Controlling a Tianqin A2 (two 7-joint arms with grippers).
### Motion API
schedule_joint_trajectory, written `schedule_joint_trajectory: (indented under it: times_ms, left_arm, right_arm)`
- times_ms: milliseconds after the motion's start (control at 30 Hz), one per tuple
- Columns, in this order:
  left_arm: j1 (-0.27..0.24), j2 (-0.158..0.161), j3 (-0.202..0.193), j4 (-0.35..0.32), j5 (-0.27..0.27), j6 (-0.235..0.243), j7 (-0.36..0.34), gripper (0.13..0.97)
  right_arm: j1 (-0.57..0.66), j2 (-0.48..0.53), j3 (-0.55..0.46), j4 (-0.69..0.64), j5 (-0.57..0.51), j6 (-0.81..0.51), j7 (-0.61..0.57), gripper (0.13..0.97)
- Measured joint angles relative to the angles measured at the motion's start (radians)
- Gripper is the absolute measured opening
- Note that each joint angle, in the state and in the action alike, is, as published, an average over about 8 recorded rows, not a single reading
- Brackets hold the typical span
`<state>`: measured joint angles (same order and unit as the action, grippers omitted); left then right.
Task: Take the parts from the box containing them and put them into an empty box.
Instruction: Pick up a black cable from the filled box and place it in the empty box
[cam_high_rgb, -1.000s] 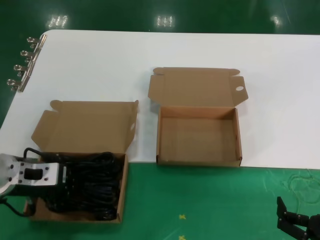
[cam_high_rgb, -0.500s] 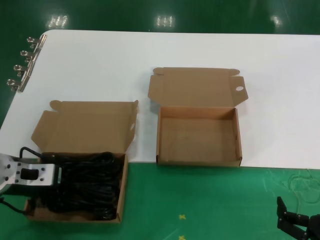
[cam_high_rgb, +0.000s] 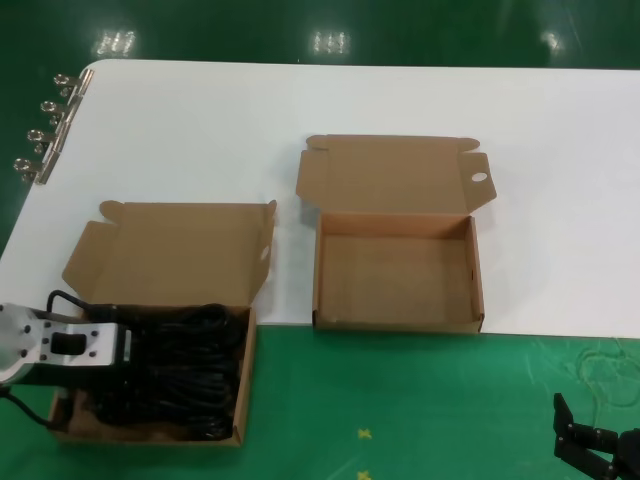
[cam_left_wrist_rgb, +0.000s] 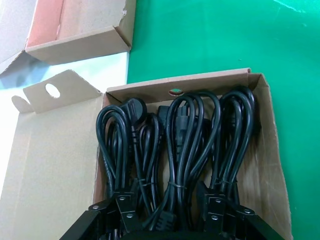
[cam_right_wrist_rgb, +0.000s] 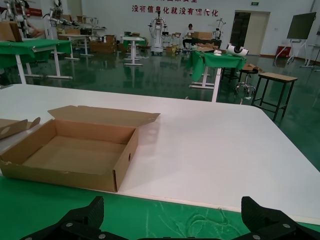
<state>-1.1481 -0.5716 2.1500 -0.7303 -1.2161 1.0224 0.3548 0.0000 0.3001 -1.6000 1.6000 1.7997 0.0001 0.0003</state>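
Shifted slightly rightward since half a second ago: left gripper (cam_left_wrist_rgb: 170, 222), fingers spread, straddling the parts (cam_left_wrist_rgb: 175, 150) inside the box containing them (cam_high_rgb: 243, 375). Right gripper (cam_right_wrist_rgb: 170, 220) parked low, open.

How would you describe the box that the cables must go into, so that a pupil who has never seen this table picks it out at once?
On the white table two open brown cardboard boxes stand near the front edge. Take the one on the robot's right, the empty box, its bare floor showing. The full box to its left is packed with black cables, the left gripper over it.
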Motion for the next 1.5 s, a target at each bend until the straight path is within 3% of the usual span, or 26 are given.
schedule_joint_trajectory:
  times_ms: [200, 533, 767, 867, 1167, 1500]
  left_arm:
    - [-0.02, 0.033, 0.0, 0.07, -0.013, -0.015, 0.042, 0.448]
    - [-0.05, 0.067, 0.008, 0.154, -0.021, -0.024, 0.079, 0.366]
    - [-0.052, 0.074, 0.013, 0.176, -0.022, -0.029, 0.091, 0.258]
    - [-0.049, 0.073, 0.014, 0.172, -0.023, -0.028, 0.09, 0.258]
    - [-0.028, 0.037, 0.01, 0.08, -0.027, -0.008, 0.045, 0.21]
    - [0.009, -0.036, -0.009, -0.124, -0.036, 0.036, -0.056, 0.207]
  right_arm:
    - [0.0, 0.0, 0.0, 0.0, 0.0, 0.0, 0.0, 0.966]
    - [0.0, 0.0, 0.0, 0.0, 0.0, 0.0, 0.0, 0.966]
    - [0.0, 0.0, 0.0, 0.0, 0.0, 0.0, 0.0, 0.966]
    - [0.0, 0.0, 0.0, 0.0, 0.0, 0.0, 0.0, 0.966]
    - [0.0, 0.0, 0.0, 0.0, 0.0, 0.0, 0.0, 0.966]
    - [0.0, 0.0, 0.0, 0.0, 0.0, 0.0, 0.0, 0.966]
